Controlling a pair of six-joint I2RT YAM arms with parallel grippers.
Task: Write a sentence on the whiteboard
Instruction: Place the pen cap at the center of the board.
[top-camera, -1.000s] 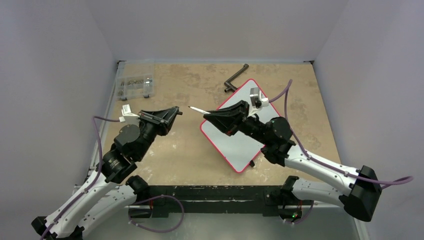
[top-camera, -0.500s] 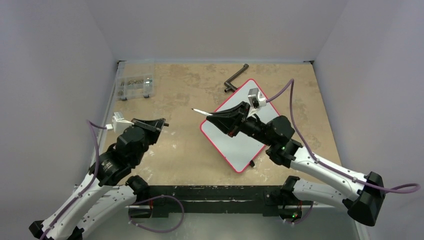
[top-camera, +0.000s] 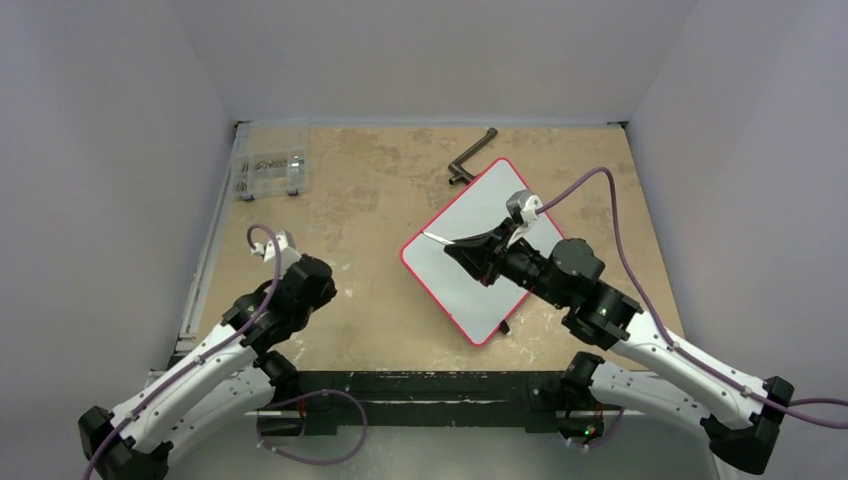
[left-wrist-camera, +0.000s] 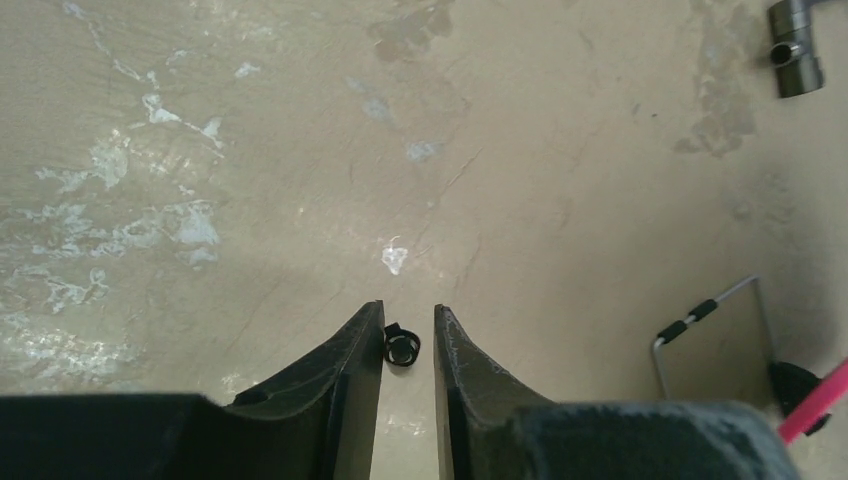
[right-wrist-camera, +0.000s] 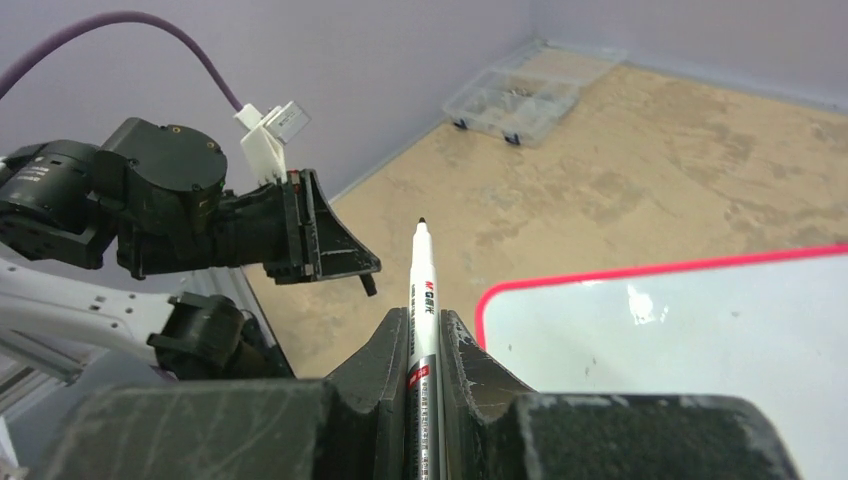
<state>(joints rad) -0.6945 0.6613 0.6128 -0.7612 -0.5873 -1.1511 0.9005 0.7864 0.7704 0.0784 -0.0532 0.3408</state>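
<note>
The whiteboard (top-camera: 490, 260) lies at an angle right of centre, pale grey with a thin red rim; its surface is bare, so the sentence is out of view. My right gripper (top-camera: 468, 246) hovers over the board's left corner, shut on a white marker (right-wrist-camera: 424, 290) whose bare black tip points left past the rim (right-wrist-camera: 600, 275). My left gripper (left-wrist-camera: 408, 312) points down at the tabletop near the left front. Its jaws stand slightly apart, and a small black cap (left-wrist-camera: 402, 346) sits between them against the left finger (left-wrist-camera: 355, 370).
A clear compartment box (top-camera: 270, 172) stands at the back left. A dark crank-shaped metal tool (top-camera: 470, 158) lies just behind the board. The board's bent wire stand (left-wrist-camera: 700, 318) rests on the table right of my left gripper. Walls close three sides.
My left arm has pulled back and down toward the near left, and its jaws have parted slightly. My right gripper has carried the marker rightward over the board's left corner.
</note>
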